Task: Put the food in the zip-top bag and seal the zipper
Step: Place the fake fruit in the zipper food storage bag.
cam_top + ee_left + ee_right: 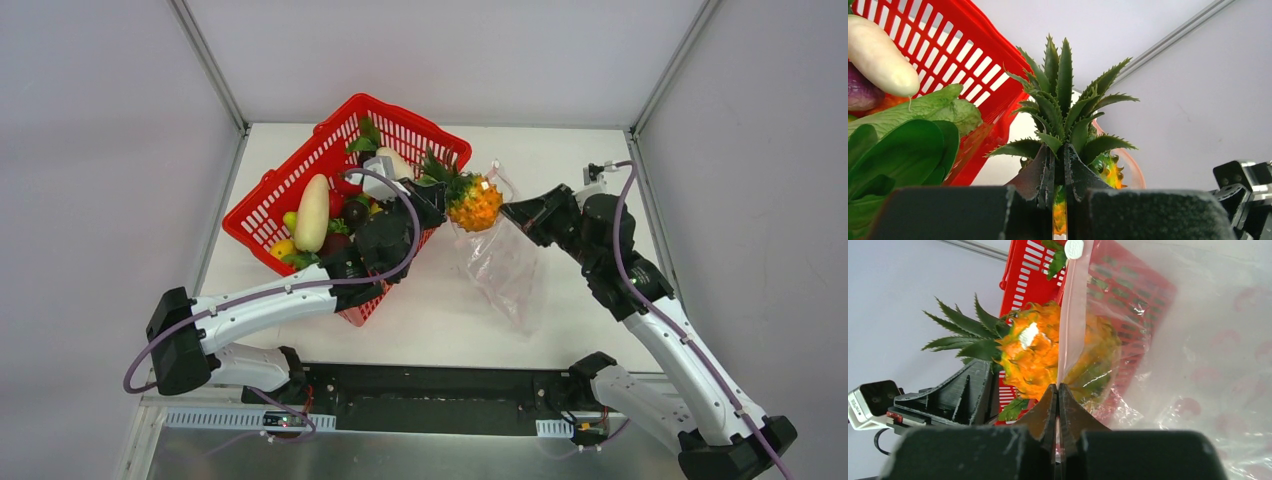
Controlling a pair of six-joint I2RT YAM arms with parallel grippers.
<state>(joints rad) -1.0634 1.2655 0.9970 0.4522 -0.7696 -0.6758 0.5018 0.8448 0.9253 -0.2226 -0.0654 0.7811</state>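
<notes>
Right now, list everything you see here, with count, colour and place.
pineapple: one, orange with green crown, at the bag's mouth
zip-top bag: one, clear with pink dots, right of basket
basket: one, red, tilted, left-centre of table
white radishes: two, white, in the basket
leafy vegetable: several leaves, green, in the basket
eggplant: one, dark purple, in the basket
table: one, white, under everything
left pincer: one, black, shut on the pineapple's crown
right pincer: one, black, shut on the zip-top bag's pink strip

White table, matte, evenly lit; pale grey walls on three sides, plain; aluminium posts at both far corners; black mounting plate along the table's near edge; brushed metal sheet below it; light soft, diffuse.
</notes>
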